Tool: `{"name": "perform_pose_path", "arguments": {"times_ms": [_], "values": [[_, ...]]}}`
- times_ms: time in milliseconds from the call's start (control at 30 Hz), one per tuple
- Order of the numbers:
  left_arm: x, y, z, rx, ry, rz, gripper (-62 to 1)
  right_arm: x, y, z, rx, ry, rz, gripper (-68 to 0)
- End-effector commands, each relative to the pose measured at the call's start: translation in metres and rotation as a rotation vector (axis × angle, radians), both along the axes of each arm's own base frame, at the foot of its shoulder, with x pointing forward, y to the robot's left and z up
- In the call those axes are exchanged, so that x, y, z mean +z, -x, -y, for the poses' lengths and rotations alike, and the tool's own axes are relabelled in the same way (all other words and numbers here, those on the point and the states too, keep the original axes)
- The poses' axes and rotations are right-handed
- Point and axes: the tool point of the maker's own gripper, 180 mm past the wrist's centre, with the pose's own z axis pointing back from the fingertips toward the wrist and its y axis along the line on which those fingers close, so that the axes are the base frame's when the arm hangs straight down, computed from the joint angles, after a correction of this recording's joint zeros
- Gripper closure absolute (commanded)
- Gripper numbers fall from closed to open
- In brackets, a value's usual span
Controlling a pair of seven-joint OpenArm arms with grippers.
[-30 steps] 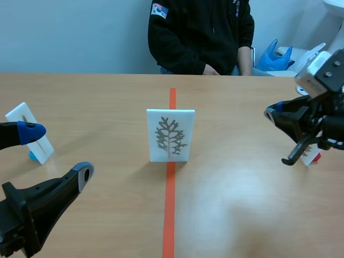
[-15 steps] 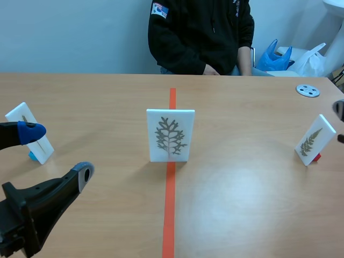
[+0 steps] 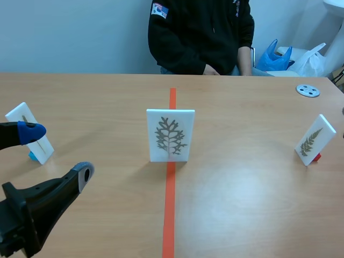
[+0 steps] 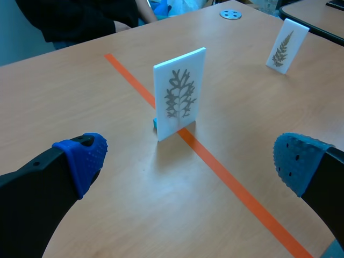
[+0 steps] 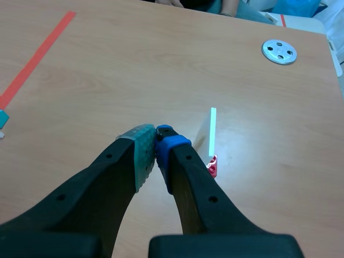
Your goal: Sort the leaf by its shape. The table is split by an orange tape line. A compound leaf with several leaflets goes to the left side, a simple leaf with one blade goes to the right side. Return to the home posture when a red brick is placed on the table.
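Left pincer (image 4: 191, 161) spread, near-left corner of bench (image 3: 242, 204) | right pincer (image 5: 156, 141) pressed together near fern card (image 5: 213, 131) at right edge | branched-leaf card (image 3: 170, 135) upright on tape line (image 3: 169, 215).

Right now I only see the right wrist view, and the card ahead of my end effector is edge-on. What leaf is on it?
Observer: The right card shows a fern-like frond with many small leaflets.
Operator: Any other cards?
Observer: A middle card stands on the orange tape line, bearing a grey branching leaf.
Operator: Left arm?
Observer: The left end effector is open and empty, with the middle card ahead of it.
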Motion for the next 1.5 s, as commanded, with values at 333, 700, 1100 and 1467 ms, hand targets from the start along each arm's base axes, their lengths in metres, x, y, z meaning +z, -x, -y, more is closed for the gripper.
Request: {"name": "perform_pose_path", "arguments": {"times_ms": [333, 700, 1100, 1467], "values": [[0.007, -0.001, 0.003, -0.001, 0.024, 0.023, -62.3, 0.014, -0.007, -0.003, 0.015, 0.000, 0.050, -1.9], [0.007, -0.001, 0.003, -0.001, 0.024, 0.023, -62.3, 0.029, -0.010, -0.005, 0.022, -0.011, 0.135, -67.9], [0.007, -0.001, 0.003, -0.001, 0.024, 0.023, -62.3, 0.031, -0.011, -0.011, 0.063, -0.006, 0.135, -67.9], [0.007, -0.001, 0.003, -0.001, 0.024, 0.023, -62.3, 0.023, -0.031, -0.071, 0.254, 0.006, 0.131, -67.9]]}}
